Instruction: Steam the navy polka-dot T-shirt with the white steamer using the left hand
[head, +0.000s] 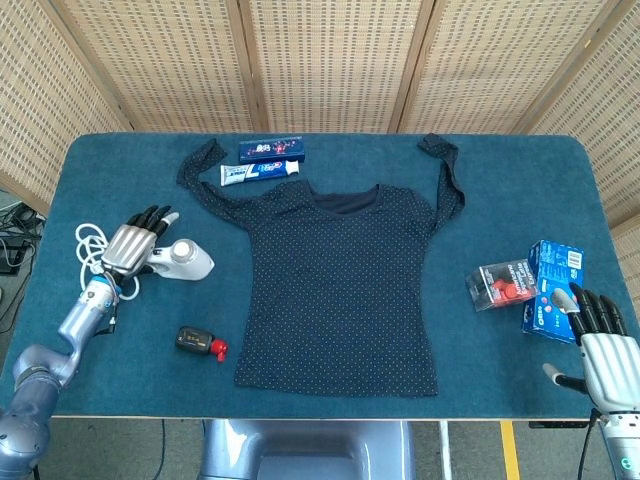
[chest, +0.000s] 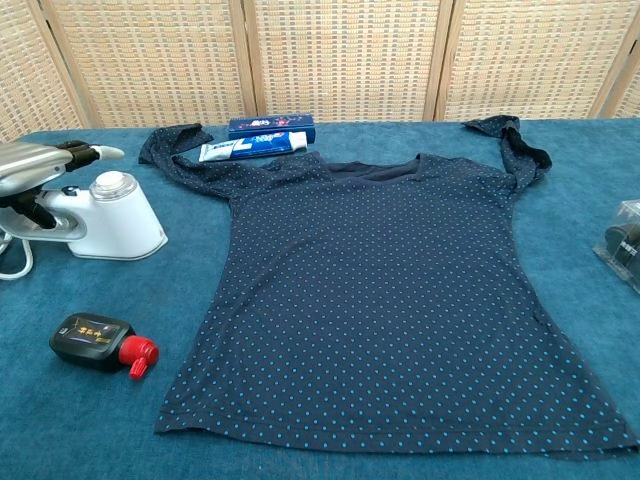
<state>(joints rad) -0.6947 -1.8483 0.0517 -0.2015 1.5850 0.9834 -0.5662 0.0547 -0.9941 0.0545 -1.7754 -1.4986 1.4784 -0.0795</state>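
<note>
The navy polka-dot T-shirt (head: 340, 285) (chest: 390, 300) lies flat in the middle of the blue table, sleeves spread toward the back. The white steamer (head: 185, 260) (chest: 115, 215) stands on the table left of the shirt, apart from its left sleeve. My left hand (head: 132, 243) (chest: 40, 165) hovers over the steamer's handle with its fingers stretched out and apart, not gripping it. My right hand (head: 605, 345) hovers at the front right corner, fingers apart and holding nothing; the chest view does not show it.
A toothpaste tube (head: 258, 172) (chest: 250, 147) and its blue box (head: 270, 148) lie behind the shirt's collar. A black bottle with a red cap (head: 198, 342) (chest: 100, 342) lies front left. A blue box (head: 555, 285) and a clear package (head: 503, 283) sit right. The steamer's white cord (head: 88, 245) coils at the left edge.
</note>
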